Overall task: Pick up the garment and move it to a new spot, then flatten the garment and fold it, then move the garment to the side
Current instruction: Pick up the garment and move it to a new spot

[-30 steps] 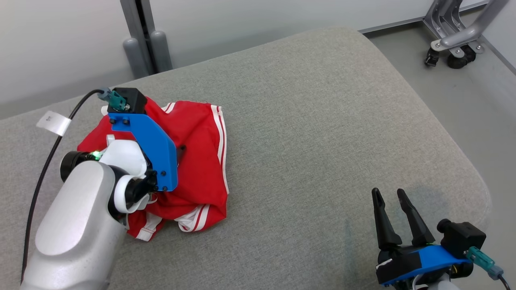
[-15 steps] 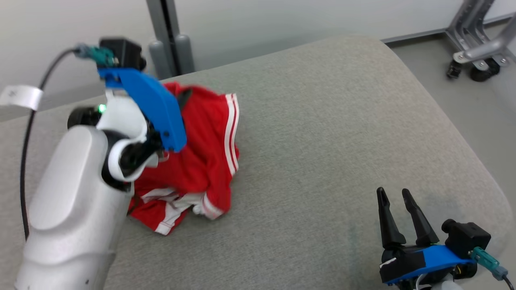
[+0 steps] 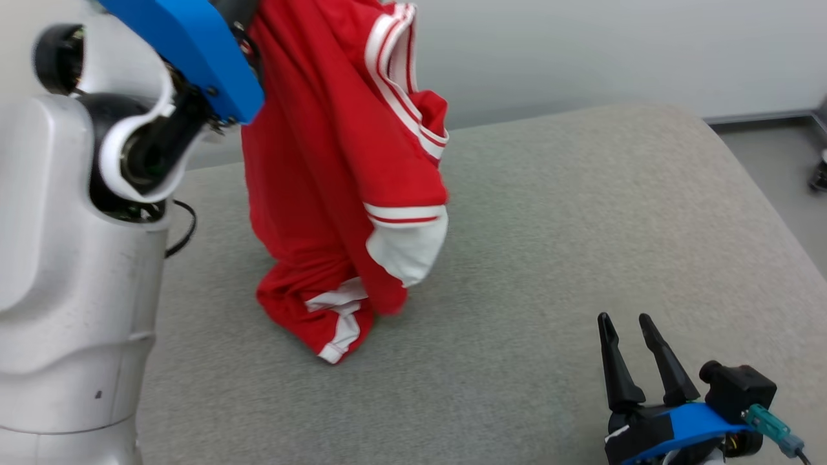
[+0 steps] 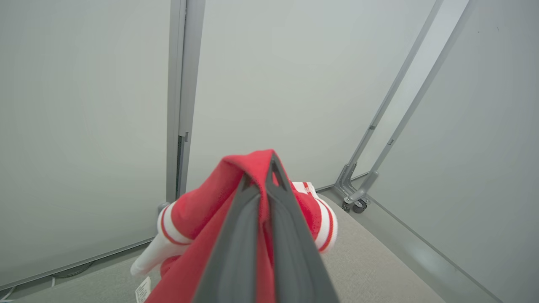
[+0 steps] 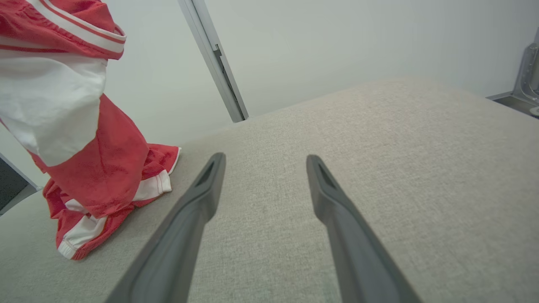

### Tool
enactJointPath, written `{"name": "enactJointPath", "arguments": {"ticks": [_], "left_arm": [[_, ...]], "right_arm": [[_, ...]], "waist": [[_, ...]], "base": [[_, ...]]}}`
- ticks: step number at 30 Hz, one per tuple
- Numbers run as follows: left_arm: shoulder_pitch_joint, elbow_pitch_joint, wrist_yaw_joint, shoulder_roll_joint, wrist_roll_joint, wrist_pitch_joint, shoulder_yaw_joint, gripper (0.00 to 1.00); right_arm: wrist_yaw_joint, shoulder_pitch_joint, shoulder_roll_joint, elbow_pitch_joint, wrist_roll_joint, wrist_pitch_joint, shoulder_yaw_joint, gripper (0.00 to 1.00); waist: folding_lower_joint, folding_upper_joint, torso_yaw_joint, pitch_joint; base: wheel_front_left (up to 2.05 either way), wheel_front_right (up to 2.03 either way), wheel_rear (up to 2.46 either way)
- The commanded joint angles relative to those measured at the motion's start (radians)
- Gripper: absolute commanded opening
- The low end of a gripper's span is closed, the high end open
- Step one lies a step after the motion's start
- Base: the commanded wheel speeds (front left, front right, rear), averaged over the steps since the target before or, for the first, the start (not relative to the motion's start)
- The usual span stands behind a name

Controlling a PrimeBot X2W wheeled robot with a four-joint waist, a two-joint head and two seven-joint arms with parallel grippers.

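Head view: the red garment [image 3: 336, 161] hangs pinched by the left gripper [image 4: 259, 179], hem touching the grey cushion [image 3: 581, 226]. The right gripper [image 3: 623, 320], fingers spread, sits well apart. A metal post [image 5: 213, 59] stands behind.

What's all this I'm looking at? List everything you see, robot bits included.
garment: one, red with white stripes, hanging from the left gripper, lower end on the padded surface.
padded surface: one, grey, under the garment.
post: one, grey, against the pale wall.
wheeled frame: one, grey metal, on the floor.
cable: one, black, left part of the head view.
left gripper: one, dark fingers, raised, shut on the garment.
right gripper: one, dark fingers, open, holding nothing.
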Motion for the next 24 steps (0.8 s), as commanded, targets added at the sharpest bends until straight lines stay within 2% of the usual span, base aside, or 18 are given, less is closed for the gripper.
{"name": "enactJointPath", "arguments": {"ticks": [1,14,24], "left_arm": [[-0.021,-0.004,0.003,0.011,0.007,-0.018,0.014,0.00],[0.005,0.033,0.030,0.144,0.059,-0.071,0.092,0.00],[0.025,0.079,0.044,0.243,0.103,-0.157,0.161,0.00]], "right_arm": [[0.000,0.015,-0.005,0.001,-0.003,-0.003,-0.002,1.00],[0.000,0.043,-0.005,-0.032,-0.019,0.006,-0.004,1.00],[0.000,0.029,-0.005,-0.055,-0.032,0.025,0.004,1.00]], "waist": [[0.0001,0.0000,0.027,-0.005],[0.0001,0.0000,0.255,-0.031],[0.0001,0.0000,0.341,0.021]], "base": [[0.00,0.00,0.00],[0.00,0.00,0.00],[0.00,0.00,0.00]]}}
